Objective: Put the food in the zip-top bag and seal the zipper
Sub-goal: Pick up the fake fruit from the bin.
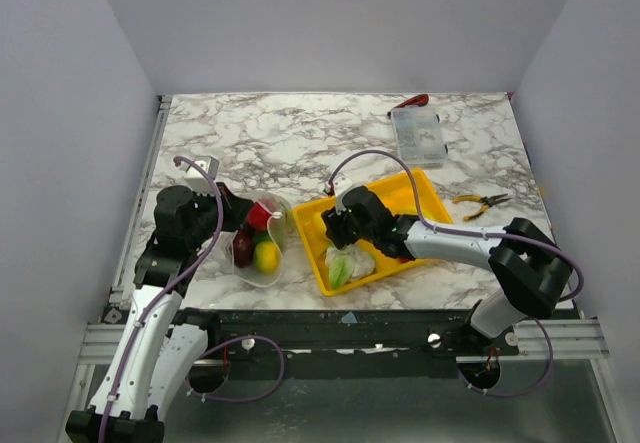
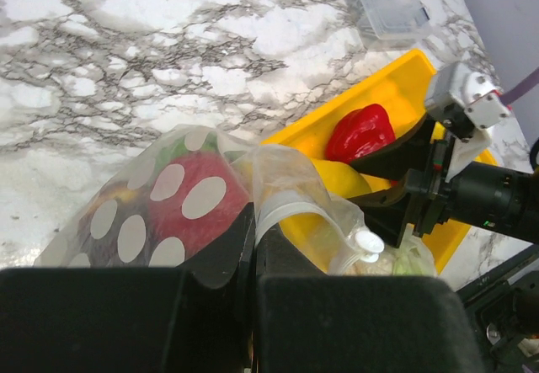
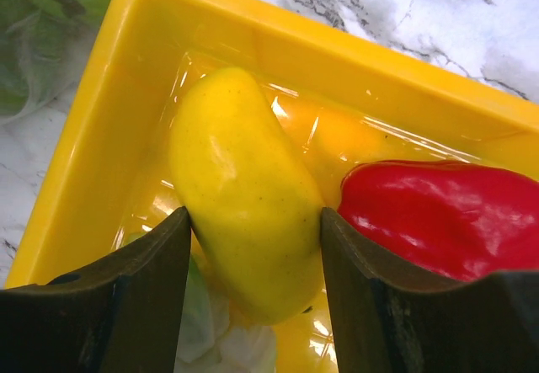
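Note:
The zip-top bag (image 1: 262, 248) lies left of the yellow tray (image 1: 425, 195), holding a red piece, a dark purple piece (image 1: 242, 248) and a yellow piece (image 1: 266, 256). My left gripper (image 1: 240, 221) is shut on the bag's mouth edge; in the left wrist view the gripper (image 2: 251, 230) pinches the zipper strip (image 2: 290, 205) of the dotted bag (image 2: 168, 200). My right gripper (image 1: 338, 228) is inside the tray; in the right wrist view the gripper (image 3: 253, 221) has both fingers against the yellow mango (image 3: 244, 213). The red pepper (image 3: 446, 213) lies beside it, the cauliflower (image 1: 350, 263) at the tray's near corner.
A rigid clear compartment box (image 1: 417, 135) stands at the back right, with a red-handled tool (image 1: 412, 101) behind it. Yellow-handled pliers (image 1: 480, 203) lie right of the tray. A small white camera housing sits on the left arm.

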Robot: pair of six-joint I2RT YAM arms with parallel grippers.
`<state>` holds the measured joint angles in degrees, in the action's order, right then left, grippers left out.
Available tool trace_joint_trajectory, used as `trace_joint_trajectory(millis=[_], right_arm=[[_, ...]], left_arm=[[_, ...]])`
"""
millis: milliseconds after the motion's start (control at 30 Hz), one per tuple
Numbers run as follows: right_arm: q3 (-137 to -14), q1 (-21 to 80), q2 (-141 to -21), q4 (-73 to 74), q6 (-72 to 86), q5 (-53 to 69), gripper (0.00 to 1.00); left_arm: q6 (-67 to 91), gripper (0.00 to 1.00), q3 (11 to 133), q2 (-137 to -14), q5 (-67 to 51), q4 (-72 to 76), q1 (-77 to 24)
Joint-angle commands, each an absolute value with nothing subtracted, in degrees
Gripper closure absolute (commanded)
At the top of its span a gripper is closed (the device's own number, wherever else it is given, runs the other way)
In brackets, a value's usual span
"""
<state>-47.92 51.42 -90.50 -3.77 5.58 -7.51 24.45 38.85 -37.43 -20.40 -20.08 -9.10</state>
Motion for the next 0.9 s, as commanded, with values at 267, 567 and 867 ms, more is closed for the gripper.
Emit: trace_joint_trajectory(millis=[267,567,867], right_arm=[[-45.81,51.59,-86.83,-8.10,9.08,-10.76,1.00],[-44.20,51.59,-84.56,-9.61,12.31,-9.56,1.00],[-43.68,51.59,-82.27,-9.61,15.27,-12.17,1.00]], left_arm=[[45.54,1.00,62.21,-50.95,-13.01,-43.00,-3.64],[63.76,1.00,66.25,-57.07,-18.85,-48.16,-0.53],[72.83,1.00,57.59,-53.93,-15.71,-43.75,1.77]])
